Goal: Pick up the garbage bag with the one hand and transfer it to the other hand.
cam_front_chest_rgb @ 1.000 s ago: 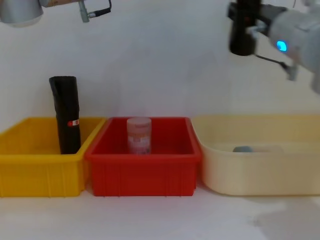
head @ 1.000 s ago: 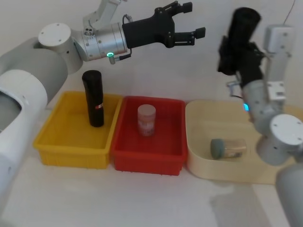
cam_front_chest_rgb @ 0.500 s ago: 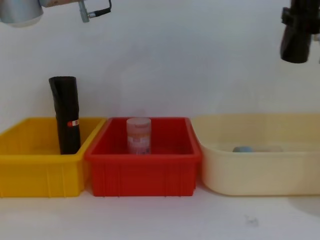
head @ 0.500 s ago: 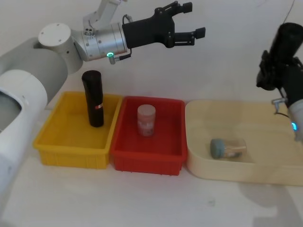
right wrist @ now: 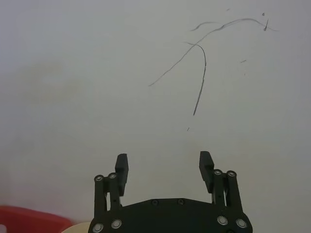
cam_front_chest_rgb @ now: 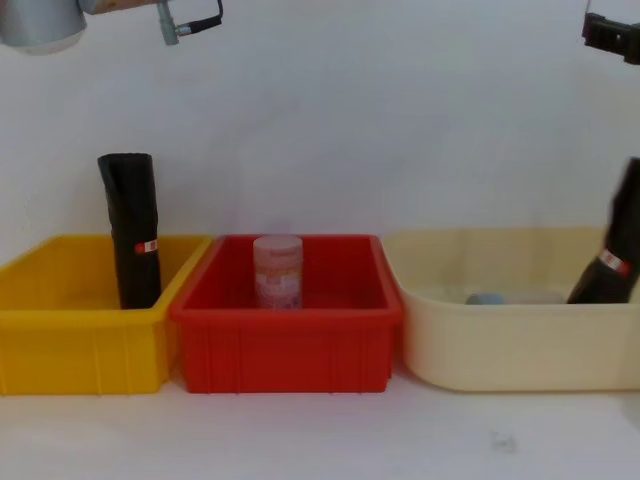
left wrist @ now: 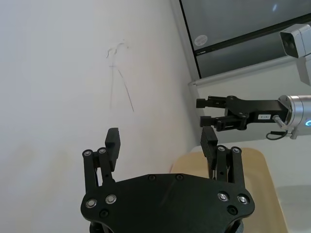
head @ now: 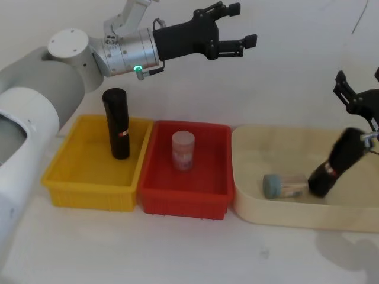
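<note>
Garbage bag (head: 336,163) tilted in cream bin (head: 260,148) at right, both grippers, left (head: 235,28), right (head: 356,90), spread wide, empty.

3 bins are set side by side in a row on the white table (head: 177,254). At the left stands a yellow bin (head: 89,189), in which a tall slim black roll (head: 117,123) with a small red label is seen upright. In the middle a red bin (head: 183,198) is placed, holding an upright pale jar (head: 183,150). At the right a cream bin (head: 249,201) is found, where a clear jar with a grey-green lid (head: 284,185) lies on its side.
</note>
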`<state>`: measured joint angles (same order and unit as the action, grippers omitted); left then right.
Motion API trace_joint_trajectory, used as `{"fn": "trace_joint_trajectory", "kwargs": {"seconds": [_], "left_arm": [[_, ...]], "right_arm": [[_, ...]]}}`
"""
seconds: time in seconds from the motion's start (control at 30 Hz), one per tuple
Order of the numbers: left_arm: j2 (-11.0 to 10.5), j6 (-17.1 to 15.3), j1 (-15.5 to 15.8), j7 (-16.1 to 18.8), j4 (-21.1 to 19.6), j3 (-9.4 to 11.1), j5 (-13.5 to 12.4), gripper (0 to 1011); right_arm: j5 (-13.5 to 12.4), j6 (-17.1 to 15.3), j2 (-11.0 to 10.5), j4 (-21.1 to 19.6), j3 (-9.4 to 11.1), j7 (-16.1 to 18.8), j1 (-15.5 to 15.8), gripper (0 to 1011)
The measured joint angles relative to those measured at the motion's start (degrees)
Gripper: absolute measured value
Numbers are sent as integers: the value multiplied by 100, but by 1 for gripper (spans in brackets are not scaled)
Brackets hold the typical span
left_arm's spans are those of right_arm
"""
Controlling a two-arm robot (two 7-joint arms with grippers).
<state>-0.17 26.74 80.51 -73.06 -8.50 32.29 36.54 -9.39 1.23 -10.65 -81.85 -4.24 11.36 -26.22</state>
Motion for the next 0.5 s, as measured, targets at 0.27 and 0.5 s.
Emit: {"fn": "trace_joint_trajectory", "kwargs": {"seconds": [0.27,0.5], "left_arm": [[0,0,0,0,0,0,0,1002],[0,0,0,0,0,0,0,1001]], "right_arm": [[-47,-50,-72,-120,40,69,87,1000],[-64,-71,-102,-174,58,96,124,1000]]}}
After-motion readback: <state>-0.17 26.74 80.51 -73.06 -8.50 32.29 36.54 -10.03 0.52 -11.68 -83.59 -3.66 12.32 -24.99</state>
